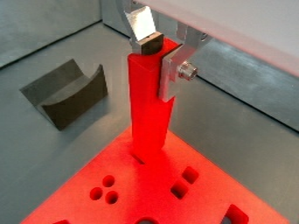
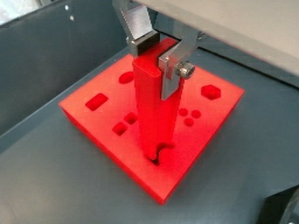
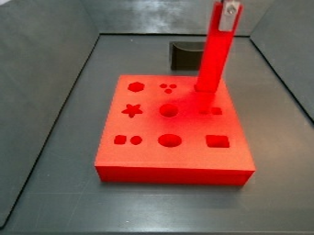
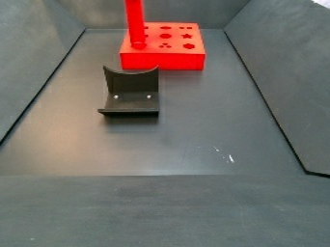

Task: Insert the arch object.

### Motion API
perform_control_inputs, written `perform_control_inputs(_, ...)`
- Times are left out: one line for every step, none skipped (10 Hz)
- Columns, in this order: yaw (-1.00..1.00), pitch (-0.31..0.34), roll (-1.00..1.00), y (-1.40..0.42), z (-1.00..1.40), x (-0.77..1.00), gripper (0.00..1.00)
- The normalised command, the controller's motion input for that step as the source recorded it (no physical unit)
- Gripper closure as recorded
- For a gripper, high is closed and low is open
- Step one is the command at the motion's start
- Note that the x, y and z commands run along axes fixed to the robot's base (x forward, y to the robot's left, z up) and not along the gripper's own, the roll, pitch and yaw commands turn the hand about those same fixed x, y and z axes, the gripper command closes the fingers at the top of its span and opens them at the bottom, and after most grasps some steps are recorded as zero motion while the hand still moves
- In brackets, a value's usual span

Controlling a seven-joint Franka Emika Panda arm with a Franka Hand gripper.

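The dark grey floor (image 4: 194, 125) carries a red holed board (image 4: 175, 48) and a grey scooped block (image 4: 130, 92)

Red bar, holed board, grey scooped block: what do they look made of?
The arch object, held upright in the gripper over the board: likely matte plastic, uniform saturated red. Red holed board: same look, crisp cut-outs. Dark grey block: matte, faint sheen, plastic or coated metal, unclear.

Red arch object (image 3: 211, 57) — upright, held.

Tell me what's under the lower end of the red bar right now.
The arch object, upright and held at its top by the gripper, meets the red holed board at a slot. The slot's edge shows beside its foot; how deep it sits is covered.
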Motion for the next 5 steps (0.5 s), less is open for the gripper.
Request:
perform_control_inputs(-0.03,0.116,0.06,0.05,-0.23,0.01,1.0)
perform_control_inputs(-0.06,0.104,0.07,0.05,-0.26,0.0,1.0)
perform_control_inputs(-0.16,0.089,0.02,0.07,-0.24,-0.23,1.0)
perform_control_inputs(-0.18,0.059,0.0,0.03,-0.15,-0.33,1.0)
perform_control_inputs(-0.11,0.051,0.02,0.01,-0.12,-0.3,1.0)
